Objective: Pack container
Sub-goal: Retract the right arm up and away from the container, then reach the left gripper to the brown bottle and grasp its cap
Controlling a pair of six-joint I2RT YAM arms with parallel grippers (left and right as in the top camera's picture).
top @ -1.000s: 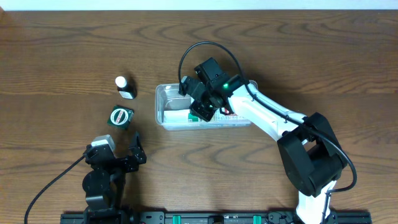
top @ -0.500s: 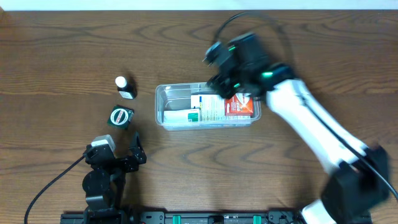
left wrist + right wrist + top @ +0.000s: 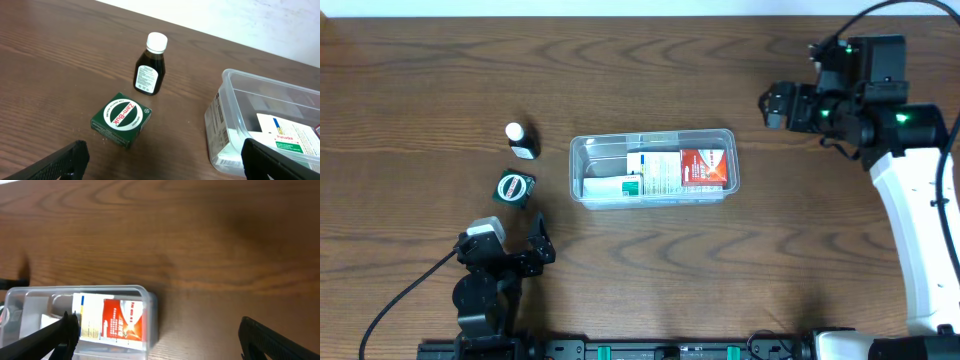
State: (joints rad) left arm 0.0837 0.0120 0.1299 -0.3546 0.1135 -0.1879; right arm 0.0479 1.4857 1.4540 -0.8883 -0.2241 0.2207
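Note:
The container (image 3: pixel 578 150), a clear plastic tub, lies mid-table with a white-and-green box (image 3: pixel 645 176) and a red box (image 3: pixel 704 168) flat inside it. My right gripper (image 3: pixel 778 105) hangs open and empty to the tub's far right, well apart from it. In the right wrist view the tub's end wall (image 3: pixel 151 305) and the red box (image 3: pixel 121 321) show low and left between the spread fingers of that gripper (image 3: pixel 160 342). My left gripper (image 3: pixel 508 255) rests open near the front left. In its wrist view the tub's corner (image 3: pixel 225 80) shows at the right.
A dark bottle with a white cap (image 3: pixel 520 140) stands left of the tub. A small green box with a round label (image 3: pixel 515 187) lies in front of it, just ahead of my left gripper. Both also show in the left wrist view: bottle (image 3: pixel 151 67), green box (image 3: pixel 121 119).
My right gripper has risen out of the tub, swung far to the right and opened wide. The boxes stay in the tub. The left arm has not moved.

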